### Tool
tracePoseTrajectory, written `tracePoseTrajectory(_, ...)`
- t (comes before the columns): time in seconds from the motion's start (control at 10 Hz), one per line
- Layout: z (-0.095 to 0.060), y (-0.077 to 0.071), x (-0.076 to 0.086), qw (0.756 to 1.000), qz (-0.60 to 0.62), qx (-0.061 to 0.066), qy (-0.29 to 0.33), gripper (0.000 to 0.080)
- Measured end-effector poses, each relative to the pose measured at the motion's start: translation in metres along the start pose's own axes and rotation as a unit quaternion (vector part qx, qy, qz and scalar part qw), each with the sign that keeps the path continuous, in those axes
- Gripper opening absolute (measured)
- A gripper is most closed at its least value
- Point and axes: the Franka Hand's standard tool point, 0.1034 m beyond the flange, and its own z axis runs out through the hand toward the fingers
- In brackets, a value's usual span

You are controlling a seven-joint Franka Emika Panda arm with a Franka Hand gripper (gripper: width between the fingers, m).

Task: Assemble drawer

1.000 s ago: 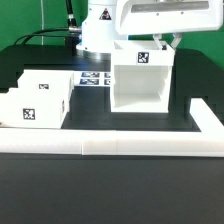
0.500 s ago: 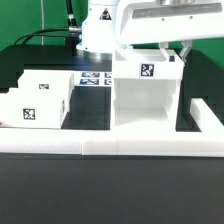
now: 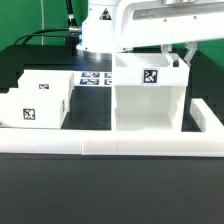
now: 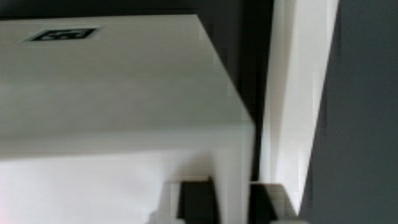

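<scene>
Two fingers [image 4: 192, 203] of the gripper [image 3: 184, 58] [image 4: 235, 206] stand close together in the wrist view. They sit astride a thin white side wall of the housing [image 3: 148, 105] [image 4: 107, 110], one on each side of it, so the gripper is drawn in narrow and pinching that wall. A dark sliver shows between one finger and the wall, and whether it is shadow or a gap is hard to say. In the exterior view the gripper comes down from the white arm [image 3: 150, 20] onto the housing's upper edge.

Spreading away from the fingers in the wrist view is a broad white face of the housing with a black-and-white tag [image 4: 63, 34] at its far end. In the exterior view the housing hangs below the gripper as a large upright white box. Its hollow faces the camera and a tag [image 3: 152, 77] shows on the band above the opening. Its foot is on the black table [image 3: 90, 110].

Just past the housing's foot, on the camera side, runs the long low border wall [image 3: 110, 143]. Whether the two touch cannot be told. Another limb of that wall lies below the gripper on its outer side.

Across the housing from the gripper, well apart from it, sit the two small trays. The rear tray [image 3: 55, 98] and the front tray [image 3: 12, 110] stand side by side, and each shows a tag. Behind them, near the arm's base, the marker board [image 3: 97, 78] lies flat.
</scene>
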Motion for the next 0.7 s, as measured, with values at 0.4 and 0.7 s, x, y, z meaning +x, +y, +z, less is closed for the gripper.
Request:
tracePoseTrajectory(0.4, -0.001, -0.004, 0.003, 0.993, 0.117, 0.006, 0.008, 0.0041)
tracePoseTrajectory(0.7, 0.000, -0.011, 0.011, 0.964, 0.264, 0.006, 0.015, 0.0042)
